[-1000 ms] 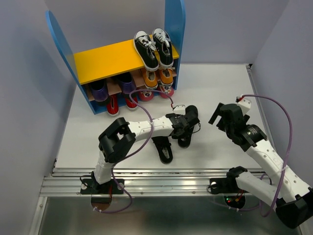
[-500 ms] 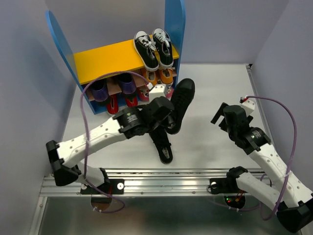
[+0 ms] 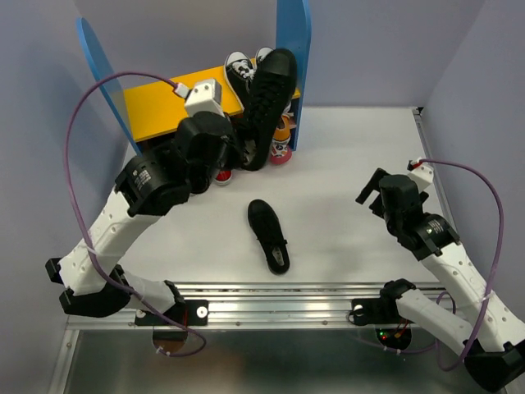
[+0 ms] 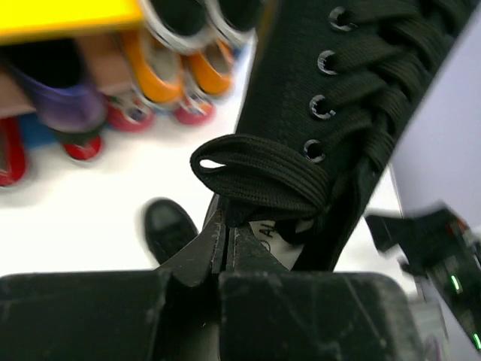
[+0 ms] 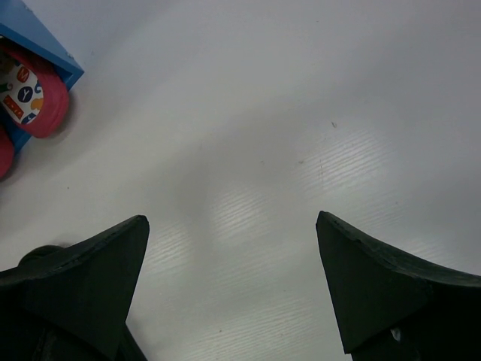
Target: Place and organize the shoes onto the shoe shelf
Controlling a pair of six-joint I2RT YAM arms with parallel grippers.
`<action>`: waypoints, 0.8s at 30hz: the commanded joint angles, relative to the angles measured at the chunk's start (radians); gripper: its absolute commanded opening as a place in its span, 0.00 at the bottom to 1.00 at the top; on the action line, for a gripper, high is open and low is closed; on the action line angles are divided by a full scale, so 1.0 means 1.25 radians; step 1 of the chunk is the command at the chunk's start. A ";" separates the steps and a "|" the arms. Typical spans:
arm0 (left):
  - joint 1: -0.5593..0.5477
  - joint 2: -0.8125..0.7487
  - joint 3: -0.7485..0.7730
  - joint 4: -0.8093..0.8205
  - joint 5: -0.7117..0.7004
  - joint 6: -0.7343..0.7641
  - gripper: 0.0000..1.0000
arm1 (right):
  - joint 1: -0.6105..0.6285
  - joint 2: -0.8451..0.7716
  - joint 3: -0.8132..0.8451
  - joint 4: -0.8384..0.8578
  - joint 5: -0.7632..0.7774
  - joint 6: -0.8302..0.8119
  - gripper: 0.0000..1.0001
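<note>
My left gripper (image 3: 236, 146) (image 4: 225, 219) is shut on the collar of a black lace-up shoe (image 3: 267, 98) (image 4: 361, 113). It holds the shoe in the air, toe pointing away, in front of the right end of the shoe shelf (image 3: 164, 103). Its mate (image 3: 269, 236) (image 4: 169, 229) lies alone on the table. Black canvas sneakers (image 3: 236, 66) stand on the yellow top board, partly hidden by the held shoe. Orange sneakers (image 3: 281, 130) (image 4: 150, 75) sit on the lower board. My right gripper (image 3: 373, 193) (image 5: 233, 226) hangs open over bare table at the right.
Purple shoes fill the left of the lower board, with red shoes beneath it. A pink patterned shoe (image 5: 34, 98) pokes out by the shelf's blue corner (image 5: 37, 45). Tall blue side panels (image 3: 294, 33) flank the shelf. Walls close in on both sides.
My left arm has lifted the black shoe off the table and swung it back and up to the shelf's right end. The right arm has hardly moved.
</note>
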 commanded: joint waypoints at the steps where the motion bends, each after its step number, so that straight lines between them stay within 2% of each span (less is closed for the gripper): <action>1: 0.151 0.027 0.119 -0.005 -0.038 0.053 0.00 | 0.000 -0.011 0.025 0.003 -0.002 0.007 0.98; 5: 0.304 0.076 0.191 -0.024 -0.003 0.116 0.00 | 0.000 -0.005 0.030 0.004 -0.008 0.001 0.98; 13: 0.504 0.110 0.201 -0.004 0.065 0.164 0.00 | 0.000 0.001 0.032 0.004 -0.024 -0.005 0.98; 20: 0.664 0.169 0.190 0.042 0.175 0.192 0.00 | 0.000 0.000 0.030 -0.002 -0.027 -0.005 0.98; 24: 0.718 0.192 0.178 0.059 0.227 0.198 0.00 | 0.000 -0.008 0.029 -0.007 -0.026 -0.004 0.98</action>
